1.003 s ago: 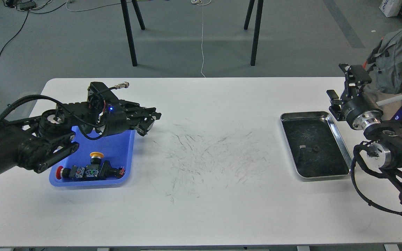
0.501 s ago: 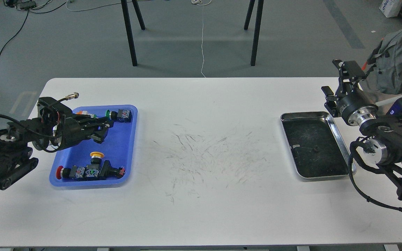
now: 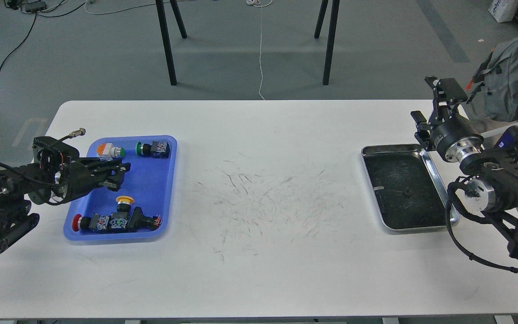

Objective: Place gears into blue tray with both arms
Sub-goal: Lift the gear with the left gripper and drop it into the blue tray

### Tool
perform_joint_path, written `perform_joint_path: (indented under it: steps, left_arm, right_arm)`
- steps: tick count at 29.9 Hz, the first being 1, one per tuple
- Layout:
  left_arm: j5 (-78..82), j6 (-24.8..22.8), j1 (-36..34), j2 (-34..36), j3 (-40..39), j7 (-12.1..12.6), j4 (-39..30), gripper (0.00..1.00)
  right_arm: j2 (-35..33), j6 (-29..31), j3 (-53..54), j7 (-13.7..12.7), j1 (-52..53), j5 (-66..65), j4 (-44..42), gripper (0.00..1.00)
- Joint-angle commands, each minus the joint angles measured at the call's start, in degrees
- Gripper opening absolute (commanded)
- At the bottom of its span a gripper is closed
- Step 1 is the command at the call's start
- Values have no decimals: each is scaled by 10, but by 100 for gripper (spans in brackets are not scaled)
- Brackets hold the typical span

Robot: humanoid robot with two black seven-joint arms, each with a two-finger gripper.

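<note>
The left claw point(image 3: 117, 175) hovers over the blue tray point(image 3: 160, 211) among switches, its grip unreadable, while the right claw point(image 3: 430, 101), fingers parted, hangs beyond the silver tray point(image 3: 434, 171).

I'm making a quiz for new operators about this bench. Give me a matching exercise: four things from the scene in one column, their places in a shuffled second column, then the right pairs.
Things
1. orange-capped switch
2. yellow-capped switch
3. silver metal tray
4. left gripper

Places
A. right side of the table
B. over the left part of the blue tray
C. far left corner of the blue tray
D. middle of the blue tray, toward the near end

Pairs: 1-C, 2-D, 3-A, 4-B
</note>
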Motion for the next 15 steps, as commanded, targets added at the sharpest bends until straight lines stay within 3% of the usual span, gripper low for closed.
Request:
perform_joint_path:
  steps: [1, 8, 15]
  left_arm:
    - [-3, -1, 2, 0, 1, 0, 3, 13]
    - [-5, -1, 2, 2, 0, 0, 3, 16]
    - [-8, 0, 2, 3, 0, 0, 2, 24]
  right_arm:
    - [0, -1, 0, 0, -1, 0, 1, 97]
    - [0, -1, -1, 0, 3, 0, 1, 97]
    - [0, -1, -2, 0, 2, 0, 0, 97]
